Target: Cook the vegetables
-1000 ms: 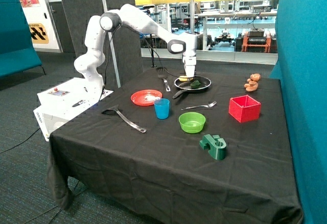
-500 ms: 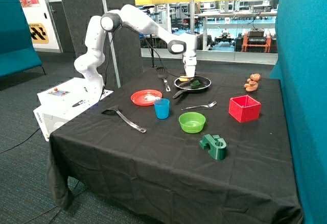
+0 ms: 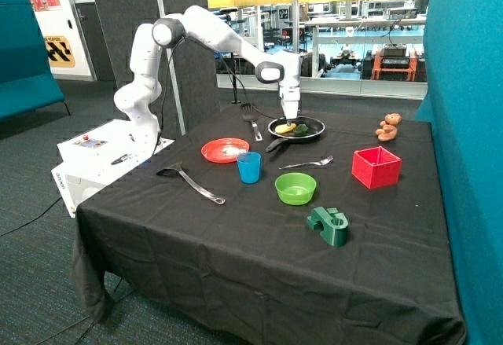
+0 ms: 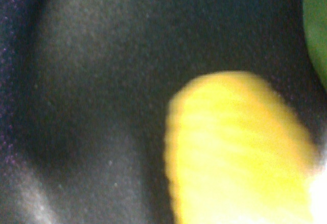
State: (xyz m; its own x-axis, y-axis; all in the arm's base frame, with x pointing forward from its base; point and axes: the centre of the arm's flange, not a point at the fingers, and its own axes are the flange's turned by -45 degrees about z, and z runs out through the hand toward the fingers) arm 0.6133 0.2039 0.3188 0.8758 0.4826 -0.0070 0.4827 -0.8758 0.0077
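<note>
Both vegetables, yellow piece [image 3: 285,128] and green piece [image 3: 301,128], lay in the pan [image 3: 314,132]; placing appeared done. Gripper [image 3: 289,115] hovered above; its grip could not be determined.

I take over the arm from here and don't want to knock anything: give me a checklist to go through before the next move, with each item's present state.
1. Yellow vegetable in the frying pan: ok, it lies inside the rim.
2. Green vegetable in the pan: ok, beside the yellow one.
3. Gripper clear of the food: cannot tell; it hangs just over the yellow piece, which fills the lower right of the wrist view.
4. Jaws open or shut: cannot tell.
5. Pan handle free: ok, it points toward the blue cup, nothing on it.
6. Spatula and fork near the pan: ok, both lie apart from it.
</note>
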